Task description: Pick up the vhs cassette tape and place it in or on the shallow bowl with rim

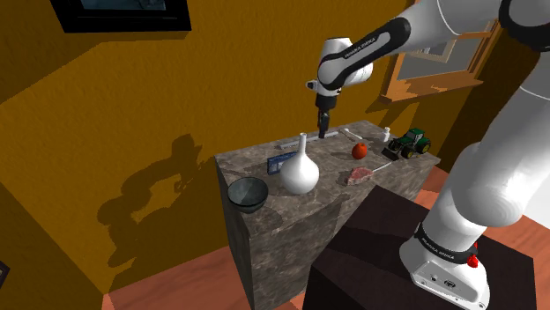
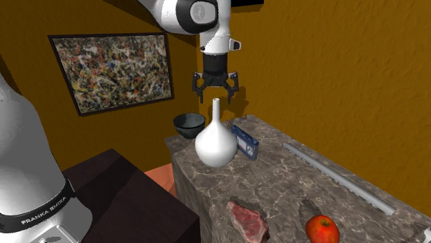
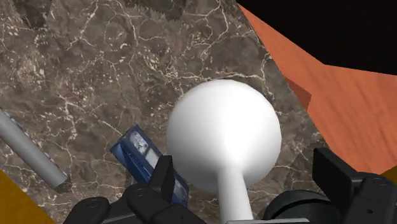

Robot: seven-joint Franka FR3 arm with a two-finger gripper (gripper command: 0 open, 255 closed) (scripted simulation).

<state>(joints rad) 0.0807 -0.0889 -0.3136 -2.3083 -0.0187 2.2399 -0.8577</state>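
The blue VHS cassette [image 1: 281, 163] [image 2: 245, 141] [image 3: 147, 159] stands on edge on the marble counter, right behind a white round-bellied vase [image 1: 300, 170] [image 2: 215, 141] [image 3: 224, 133]. The dark shallow bowl [image 1: 248, 193] [image 2: 188, 125] sits at the counter's corner, beyond the vase from the cassette. My gripper [image 1: 323, 130] [image 2: 215, 92] [image 3: 245, 181] hangs open in the air above the vase and cassette, holding nothing. In the wrist view the vase's neck rises between my fingers [image 3: 164, 178] without touching them, and the cassette lies just beside one finger.
A long grey rod [image 2: 338, 177] [image 3: 28, 153] lies along the counter's wall side. A red apple [image 1: 360, 151] [image 2: 321, 228], a piece of raw meat [image 1: 358, 175] [image 2: 247, 219], a green toy tractor [image 1: 410, 143] and a small white bottle [image 1: 386, 134] occupy the counter's other end.
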